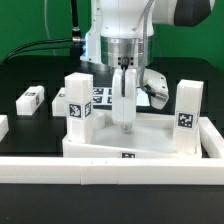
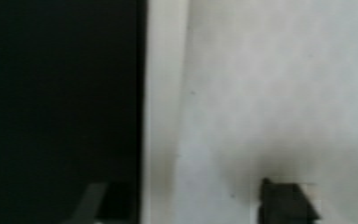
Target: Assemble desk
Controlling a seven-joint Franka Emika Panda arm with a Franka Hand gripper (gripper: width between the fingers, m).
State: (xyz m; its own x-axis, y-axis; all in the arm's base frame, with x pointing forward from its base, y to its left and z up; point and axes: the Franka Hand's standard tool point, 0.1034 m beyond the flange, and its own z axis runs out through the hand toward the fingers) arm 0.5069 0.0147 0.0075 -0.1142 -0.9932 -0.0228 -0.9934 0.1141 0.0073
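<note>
The robot's two-finger claw (image 1: pixel 123 88) hangs straight down over the middle of the scene. Its fingers hang low over the wide flat white rimmed tabletop slab (image 1: pixel 140 143). The fingers are partly open, but whether they press on it or stand just clear, I cannot tell.

Up close in the wrist view, the claw (image 2: pixel 190 200) shows two fingertips (image 2: pixel 282 198), one dark against a broad white surface, the other pale against black. That picture is too blurred to show contact.

On the slab, an upright white post (image 1: pixel 80 103) with a black-and-white tag stands to the exterior view's left of the claw. A second tagged post (image 1: pixel 187 112) stands to the exterior view's right, and both are apart from the claw. A third white leg (image 1: pixel 32 98) lies on its side on the black table (image 1: pixel 40 125), well off at the exterior view's left. A long white border bar (image 1: pixel 100 167) runs along the front.
</note>
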